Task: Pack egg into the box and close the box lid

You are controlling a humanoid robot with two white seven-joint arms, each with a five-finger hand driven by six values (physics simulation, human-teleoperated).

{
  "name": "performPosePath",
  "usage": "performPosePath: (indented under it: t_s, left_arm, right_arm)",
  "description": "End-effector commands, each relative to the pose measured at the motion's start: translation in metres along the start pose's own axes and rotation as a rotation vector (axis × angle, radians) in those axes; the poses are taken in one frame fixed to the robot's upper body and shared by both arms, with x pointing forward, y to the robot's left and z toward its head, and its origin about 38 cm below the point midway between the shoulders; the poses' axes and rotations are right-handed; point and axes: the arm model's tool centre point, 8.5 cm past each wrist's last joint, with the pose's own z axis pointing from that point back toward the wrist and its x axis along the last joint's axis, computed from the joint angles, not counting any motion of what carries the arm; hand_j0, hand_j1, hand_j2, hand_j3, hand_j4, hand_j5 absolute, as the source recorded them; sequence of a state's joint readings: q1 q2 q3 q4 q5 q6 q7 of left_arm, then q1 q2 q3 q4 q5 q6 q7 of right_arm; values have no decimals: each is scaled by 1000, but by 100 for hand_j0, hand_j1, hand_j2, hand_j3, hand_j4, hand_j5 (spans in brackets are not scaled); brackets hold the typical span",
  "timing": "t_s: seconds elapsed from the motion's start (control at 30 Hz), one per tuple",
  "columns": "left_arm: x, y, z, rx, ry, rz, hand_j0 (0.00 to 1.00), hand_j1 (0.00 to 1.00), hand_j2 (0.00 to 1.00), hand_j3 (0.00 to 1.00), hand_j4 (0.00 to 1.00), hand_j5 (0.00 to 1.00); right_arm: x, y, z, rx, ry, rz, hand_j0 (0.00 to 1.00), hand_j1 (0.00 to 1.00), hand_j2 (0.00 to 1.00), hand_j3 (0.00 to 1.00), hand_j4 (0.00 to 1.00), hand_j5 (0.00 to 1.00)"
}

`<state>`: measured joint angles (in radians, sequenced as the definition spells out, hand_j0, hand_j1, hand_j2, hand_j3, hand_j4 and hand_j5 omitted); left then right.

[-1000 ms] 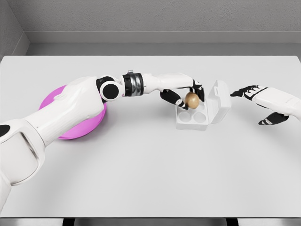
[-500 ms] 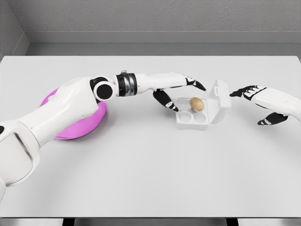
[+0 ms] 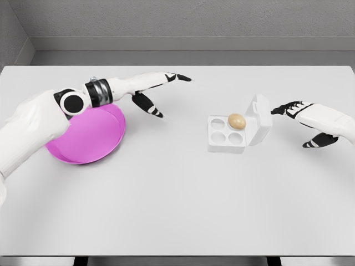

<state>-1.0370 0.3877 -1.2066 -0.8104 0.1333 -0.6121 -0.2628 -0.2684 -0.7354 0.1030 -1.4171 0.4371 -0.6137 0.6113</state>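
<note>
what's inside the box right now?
One egg sits in the far right cup of the open box; the other three cups look empty. The floor of the egg's cup is hidden beneath it. Lid stands open.

Egg in box; bowl far left.

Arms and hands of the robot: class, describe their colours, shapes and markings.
Both arms have smooth white rounded shells. The left arm shows a black disc ringed in white at one joint and a ribbed silver-and-black wrist band. The left hand and right hand are white, with slim black-tipped fingers. No cables show.
</note>
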Motion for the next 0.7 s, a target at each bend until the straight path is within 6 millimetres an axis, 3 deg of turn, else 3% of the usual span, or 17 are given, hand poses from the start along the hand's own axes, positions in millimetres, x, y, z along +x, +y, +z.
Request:
performPosePath:
  t_s: [0.0,0.17,0.3,0.67]
  left_arm:
    - [-8,10,14,28,25,1,100,100,100,100,100,100]
    - [-11,13,21,22,36,-4,100,100,100,100,100,100]
    - [-26,8,42,58,73,29,100,100,100,100,100,100]
    - [-30,11,49,57,86,23,100,100,100,100,100,100]
  right_arm:
    - [0,-1,0,-4,0,-5,100,100,100,100,100,100]
    - [0,-1,0,-4,0,-5,100,100,100,100,100,100]
    - [0,0,0,-2,-1,-5,100,100,100,100,100,100]
    - [5,1,-5,3,-9,7,100,100,100,100,100,100]
